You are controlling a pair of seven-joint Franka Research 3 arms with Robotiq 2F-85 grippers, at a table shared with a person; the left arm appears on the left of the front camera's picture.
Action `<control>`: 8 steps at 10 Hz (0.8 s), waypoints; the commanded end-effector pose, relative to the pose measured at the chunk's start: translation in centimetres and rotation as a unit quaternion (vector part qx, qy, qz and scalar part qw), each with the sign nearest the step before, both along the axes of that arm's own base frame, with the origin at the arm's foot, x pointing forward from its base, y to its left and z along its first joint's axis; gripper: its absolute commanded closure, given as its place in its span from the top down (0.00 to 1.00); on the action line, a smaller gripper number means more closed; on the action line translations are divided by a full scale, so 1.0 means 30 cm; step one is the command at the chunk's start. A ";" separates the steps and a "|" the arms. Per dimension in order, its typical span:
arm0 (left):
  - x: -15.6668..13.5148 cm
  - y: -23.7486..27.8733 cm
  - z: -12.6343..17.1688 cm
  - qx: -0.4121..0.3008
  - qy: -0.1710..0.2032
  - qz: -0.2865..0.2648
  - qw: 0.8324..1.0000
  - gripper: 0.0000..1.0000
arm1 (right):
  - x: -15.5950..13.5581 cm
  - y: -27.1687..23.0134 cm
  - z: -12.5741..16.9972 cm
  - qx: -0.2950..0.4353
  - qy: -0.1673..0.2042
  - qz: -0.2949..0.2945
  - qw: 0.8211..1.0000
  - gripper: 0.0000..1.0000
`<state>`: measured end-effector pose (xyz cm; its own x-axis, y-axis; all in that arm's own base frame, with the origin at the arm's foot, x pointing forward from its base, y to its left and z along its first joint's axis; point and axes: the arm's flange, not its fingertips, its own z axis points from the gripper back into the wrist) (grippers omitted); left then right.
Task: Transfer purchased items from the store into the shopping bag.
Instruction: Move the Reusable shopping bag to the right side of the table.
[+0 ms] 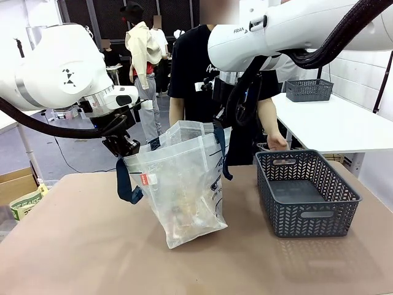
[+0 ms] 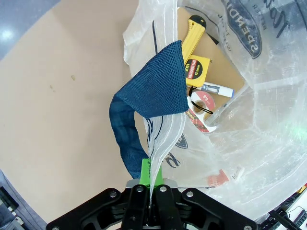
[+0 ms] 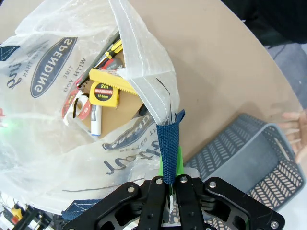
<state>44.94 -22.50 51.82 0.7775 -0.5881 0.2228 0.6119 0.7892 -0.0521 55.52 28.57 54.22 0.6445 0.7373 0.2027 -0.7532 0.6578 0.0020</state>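
Observation:
The shopping bag (image 1: 184,184) stands upright mid-table with its mouth held wide. My left gripper (image 1: 127,147) is shut on its left rim by a navy strap (image 2: 124,129); the wrist view shows the film pinched between the pads (image 2: 153,176). On the opposite rim my right gripper (image 1: 220,123) is shut where the other strap (image 3: 168,148) is sewn on. Purchased items lie inside: a yellow tape measure (image 2: 195,68), a yellow knife (image 2: 193,33), a tape roll (image 2: 199,103), a white tube (image 2: 217,89) and a tan pack (image 3: 125,108). The store (image 1: 307,193), a grey basket, stands right of the bag with a bare floor.
The person stands across the table with a hand (image 1: 276,142) on the basket's far rim. A white table carrying a second grey basket (image 1: 309,90) is at the back right. A cardboard box (image 1: 18,184) sits beyond the table's left edge.

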 end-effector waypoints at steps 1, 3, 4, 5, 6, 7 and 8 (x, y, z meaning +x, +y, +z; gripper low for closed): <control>-0.001 0.004 0.000 0.000 0.001 0.000 1.000 0.00 | 0.000 -0.004 0.001 0.001 0.000 -0.007 1.000 0.00; -0.001 0.004 0.000 0.000 0.001 0.000 1.000 0.00 | 0.000 -0.004 0.001 0.001 0.000 -0.007 1.000 0.00; -0.001 0.004 0.000 0.000 0.001 0.000 1.000 0.00 | 0.000 -0.004 0.001 0.001 0.000 -0.007 1.000 0.00; -0.001 0.004 0.000 0.000 0.001 0.000 1.000 0.00 | 0.000 -0.004 0.001 0.001 0.000 -0.007 1.000 0.00; -0.001 0.004 0.000 0.000 0.001 0.000 1.000 0.00 | 0.000 -0.004 0.001 0.001 0.000 -0.007 1.000 0.00; -0.001 0.004 0.000 0.000 0.001 0.000 1.000 0.00 | 0.000 -0.004 0.001 0.001 0.000 -0.007 1.000 0.00; -0.001 0.004 0.000 0.000 0.001 0.000 1.000 0.00 | 0.000 -0.004 0.001 0.001 0.000 -0.007 1.000 0.00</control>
<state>44.94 -22.50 51.82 0.7775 -0.5881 0.2228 0.6119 0.7892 -0.0521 55.52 28.57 54.22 0.6445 0.7373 0.2027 -0.7532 0.6578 0.0020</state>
